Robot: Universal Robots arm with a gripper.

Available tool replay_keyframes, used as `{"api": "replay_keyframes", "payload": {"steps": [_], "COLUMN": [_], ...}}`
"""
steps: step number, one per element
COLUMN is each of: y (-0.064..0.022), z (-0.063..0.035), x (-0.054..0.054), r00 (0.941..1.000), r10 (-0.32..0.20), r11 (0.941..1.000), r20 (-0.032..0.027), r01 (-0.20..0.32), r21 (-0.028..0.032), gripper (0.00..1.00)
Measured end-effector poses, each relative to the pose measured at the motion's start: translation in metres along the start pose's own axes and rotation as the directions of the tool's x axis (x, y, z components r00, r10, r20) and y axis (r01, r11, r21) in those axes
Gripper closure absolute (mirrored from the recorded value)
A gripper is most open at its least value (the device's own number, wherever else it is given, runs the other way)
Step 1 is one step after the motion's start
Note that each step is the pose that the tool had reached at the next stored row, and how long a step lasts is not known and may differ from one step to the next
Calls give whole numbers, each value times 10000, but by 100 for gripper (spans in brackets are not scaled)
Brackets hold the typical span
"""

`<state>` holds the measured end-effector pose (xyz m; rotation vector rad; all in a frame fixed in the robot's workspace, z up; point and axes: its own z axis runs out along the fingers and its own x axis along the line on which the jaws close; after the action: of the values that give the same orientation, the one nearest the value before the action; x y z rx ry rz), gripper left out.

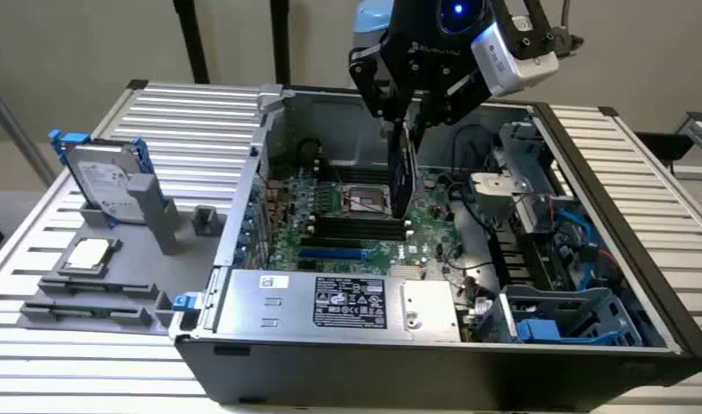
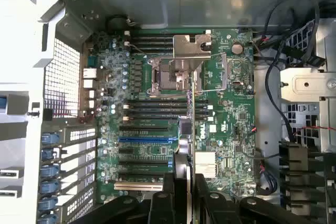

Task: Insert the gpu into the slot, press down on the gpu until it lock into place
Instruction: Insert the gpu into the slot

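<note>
1. Progress: early. You can see the slot (image 1: 331, 255) bare, with nothing seated in it. Insertion is not done, so the press-down and the lock are both left, as I judge it.
2. The gpu (image 1: 404, 172) hangs edge-on over the motherboard (image 1: 437, 226), near the memory slots (image 1: 345, 228). In the exterior view the slot lies at about 8 o'clock from the card's lower end, apart from it.
3. The gripper (image 1: 404, 119) is clamped tight on the gpu's upper edge and you'll see it touching nothing else.
</note>
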<state>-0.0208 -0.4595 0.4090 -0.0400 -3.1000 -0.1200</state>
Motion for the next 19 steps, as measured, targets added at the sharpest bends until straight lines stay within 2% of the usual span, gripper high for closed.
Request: {"api": "replay_keyframes", "payload": {"steps": [15, 19], "y": [0, 0], "z": [0, 0], "x": [0, 0], "r00": [10000, 9982], "r10": [-1, -595], "r11": [10000, 9982], "r20": [0, -46], "r01": [1, 596], "r21": [-5, 17], "gripper": [74, 74]}}
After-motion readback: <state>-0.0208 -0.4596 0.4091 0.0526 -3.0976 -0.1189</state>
